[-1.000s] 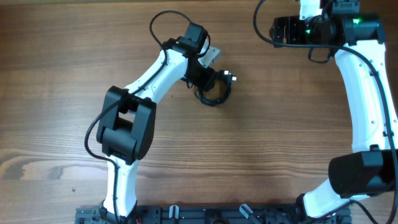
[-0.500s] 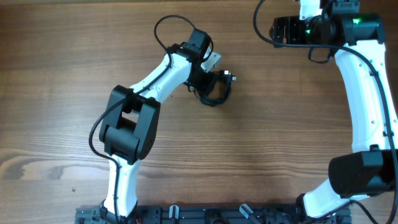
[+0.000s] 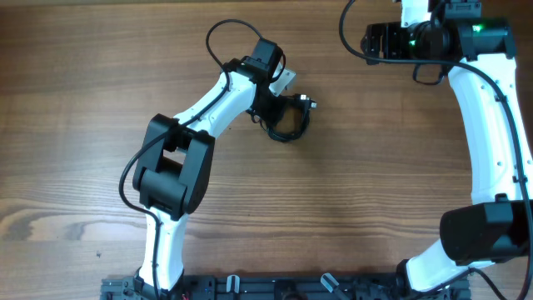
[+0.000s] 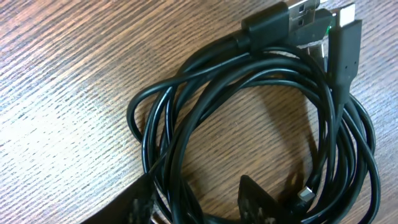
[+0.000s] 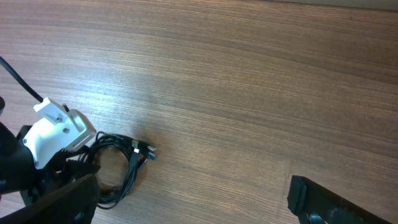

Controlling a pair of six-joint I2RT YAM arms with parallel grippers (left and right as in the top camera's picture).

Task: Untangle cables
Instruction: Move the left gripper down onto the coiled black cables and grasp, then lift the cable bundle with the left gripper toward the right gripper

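1. The wooden surface [image 3: 75, 75] filled every view and carried the cables.
2. The right arm [image 3: 487, 125] rose along the right edge of the overhead view. Its wrist was at the top right corner, well apart from the cables.
3. The left arm [image 3: 208, 108] reached from the bottom edge up to the centre top of the overhead view. Its wrist was directly over the cables.
4. The right pincer [image 5: 189, 183] was wide open over bare wood. Nothing lay between its fingers [image 5: 68, 199].
5. The left pincer [image 4: 196, 190] was partly open, with its tips down at the near edge of the coil. Several strands ran between the two fingers [image 4: 255, 199]. Bare wood showed between those strands and one finger, so no clamping was visible.
6. The cables [image 4: 348, 118] lay flat on the surface as a single round coil of thin black strands, looped together and overlapping. In the right wrist view, the coil sat at lower left, just beside the white housing of the left arm.
7. Two plug ends lay side by side at the far edge of the coil: a silver-tipped flat plug [image 4: 298, 12] and a slimmer black plug [image 4: 345, 37].
8. A small silver connector [image 4: 305, 194] lay among the near strands, close to one left finger.
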